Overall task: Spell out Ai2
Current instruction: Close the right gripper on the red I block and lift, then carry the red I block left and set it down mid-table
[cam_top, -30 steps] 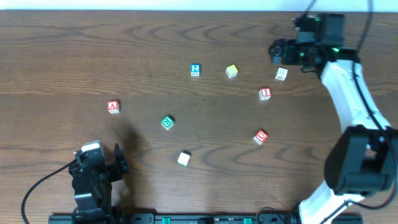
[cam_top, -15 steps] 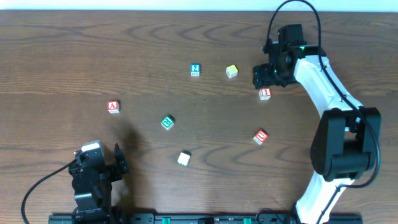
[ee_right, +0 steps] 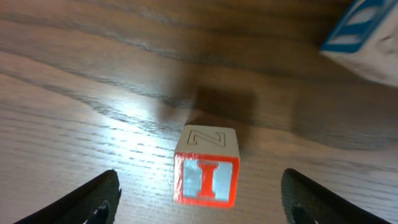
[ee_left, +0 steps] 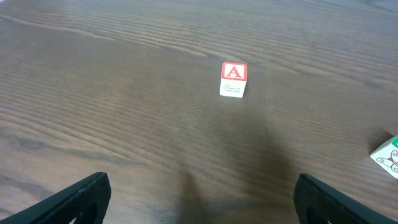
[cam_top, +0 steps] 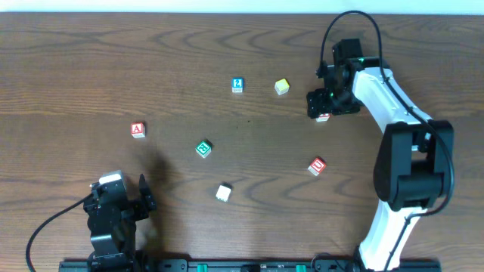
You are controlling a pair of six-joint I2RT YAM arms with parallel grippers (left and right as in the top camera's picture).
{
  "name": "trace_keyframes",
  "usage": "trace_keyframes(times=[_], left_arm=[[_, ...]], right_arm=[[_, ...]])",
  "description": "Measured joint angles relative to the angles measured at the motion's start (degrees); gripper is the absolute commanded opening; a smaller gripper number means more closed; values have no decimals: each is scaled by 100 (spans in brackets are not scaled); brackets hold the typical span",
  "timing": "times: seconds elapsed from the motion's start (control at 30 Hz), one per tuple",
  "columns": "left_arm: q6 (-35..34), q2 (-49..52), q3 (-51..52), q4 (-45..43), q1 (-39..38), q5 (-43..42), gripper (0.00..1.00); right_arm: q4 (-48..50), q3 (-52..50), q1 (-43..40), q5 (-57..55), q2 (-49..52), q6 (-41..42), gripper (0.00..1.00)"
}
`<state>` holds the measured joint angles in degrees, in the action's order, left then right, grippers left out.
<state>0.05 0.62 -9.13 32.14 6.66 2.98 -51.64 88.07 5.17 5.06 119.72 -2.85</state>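
Observation:
The red "I" block (ee_right: 206,167) stands on the wooden table, between and just ahead of the spread fingers of my right gripper (ee_right: 205,208), which is open and empty. In the overhead view the right gripper (cam_top: 321,104) hovers over the "I" block (cam_top: 324,117). The blue "2" block (cam_top: 237,85) lies at the back centre. The red "A" block (cam_top: 138,130) lies at the left and also shows in the left wrist view (ee_left: 234,79). My left gripper (ee_left: 208,205) is open and empty near the front left (cam_top: 134,198), well short of the "A" block.
A yellow block (cam_top: 282,87) lies right of the "2". A green block (cam_top: 203,149), a white block (cam_top: 222,193) and another red block (cam_top: 317,166) are scattered mid-table. A blue-and-white block (ee_right: 364,34) lies close beyond the "I" block.
My right arm has swung left and toward the front, from the back right corner to over the "I" block. The left arm and all blocks have not moved.

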Motion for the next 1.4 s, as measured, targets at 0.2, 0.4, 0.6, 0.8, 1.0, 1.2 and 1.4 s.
trace_keyframes(times=[0.2,0.4,0.6,0.8,1.0,1.2,1.4], left_arm=[[0,0,0,-2,0,0,95],[0,0,0,0,0,2,95],[0,0,0,-2,0,2,95],[0,0,0,0,0,2,95],[0,0,0,-2,0,2,96],[0,0,0,0,0,2,95],[0,0,0,0,0,0,95]], right_arm=[[39,0,0,-83,251,-15,79],[94,0,0,-221,271,-55,53],[181,0,0,-278,271,-50,33],[181,0,0,-304,271,-55,33],[184,0,2,-319,271,-44,30],[118,138,166,-291,271,166,23],[90,1130,925,-111,282,520,21]])
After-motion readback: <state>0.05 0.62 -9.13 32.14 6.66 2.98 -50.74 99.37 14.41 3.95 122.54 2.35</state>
